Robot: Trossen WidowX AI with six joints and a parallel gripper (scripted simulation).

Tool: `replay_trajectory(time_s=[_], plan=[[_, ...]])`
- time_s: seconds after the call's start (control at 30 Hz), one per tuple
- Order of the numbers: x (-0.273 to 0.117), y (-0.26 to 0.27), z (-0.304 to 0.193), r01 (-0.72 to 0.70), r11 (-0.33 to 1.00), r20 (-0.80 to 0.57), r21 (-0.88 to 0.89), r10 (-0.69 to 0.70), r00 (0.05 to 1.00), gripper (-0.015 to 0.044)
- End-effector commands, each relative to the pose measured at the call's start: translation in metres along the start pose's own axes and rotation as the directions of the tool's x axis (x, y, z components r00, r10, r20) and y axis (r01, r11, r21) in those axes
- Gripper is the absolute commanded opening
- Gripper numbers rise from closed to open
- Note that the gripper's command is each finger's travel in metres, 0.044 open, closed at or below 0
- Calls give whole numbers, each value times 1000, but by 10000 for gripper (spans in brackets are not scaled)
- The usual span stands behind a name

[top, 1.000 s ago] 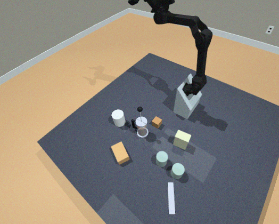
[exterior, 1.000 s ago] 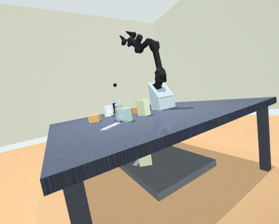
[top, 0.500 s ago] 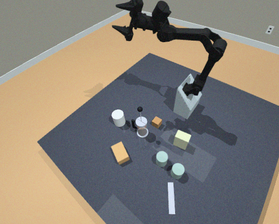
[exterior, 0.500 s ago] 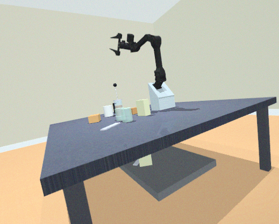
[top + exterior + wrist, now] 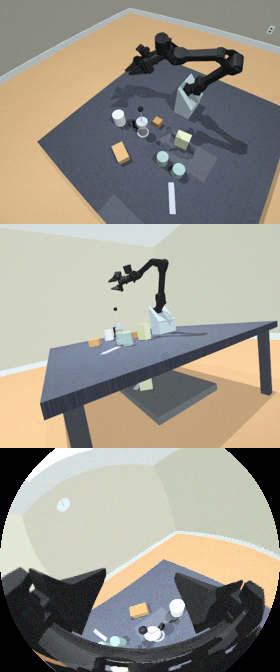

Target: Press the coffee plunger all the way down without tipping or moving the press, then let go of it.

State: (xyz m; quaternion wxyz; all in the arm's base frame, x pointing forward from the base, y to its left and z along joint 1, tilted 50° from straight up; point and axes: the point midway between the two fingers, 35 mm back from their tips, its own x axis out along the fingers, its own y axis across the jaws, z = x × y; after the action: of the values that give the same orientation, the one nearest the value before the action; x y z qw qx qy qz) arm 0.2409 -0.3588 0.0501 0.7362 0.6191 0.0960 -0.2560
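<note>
Glass-walled cylindrical coffee press point(image 5: 142, 129) stands upright on the matte slate tabletop point(image 5: 227, 170); its thin rod carries a round black knob point(image 5: 140, 109); black angular gripper point(image 5: 136, 68) hangs spread wide, grasping nothing.

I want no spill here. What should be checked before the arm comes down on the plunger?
1. Jaws open and holding nothing: ok; the gripper is spread wide.
2. Plunger knob raised, rod up: ok.
3. Coffee press upright: ok.
4. Gripper over the knob: not ok; it hangs high and off to one side.
5. Room around the press: cannot tell; white cylinder and small orange cube stand close beside it.
</note>
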Motion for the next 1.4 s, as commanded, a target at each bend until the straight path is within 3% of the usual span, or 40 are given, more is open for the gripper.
replay_trajectory(time_s=[0.0, 0.17, 0.5, 1.37], plan=[[-5, 7, -76, -37, 962, -185, -270, -14, 983, 440], [-22, 4, -137, -130, 877, -329, -462, -33, 944, 440], [-6, -23, -189, -128, 875, -332, -466, -38, 943, 440], [27, -23, -202, -131, 875, -333, -466, -36, 942, 440]])
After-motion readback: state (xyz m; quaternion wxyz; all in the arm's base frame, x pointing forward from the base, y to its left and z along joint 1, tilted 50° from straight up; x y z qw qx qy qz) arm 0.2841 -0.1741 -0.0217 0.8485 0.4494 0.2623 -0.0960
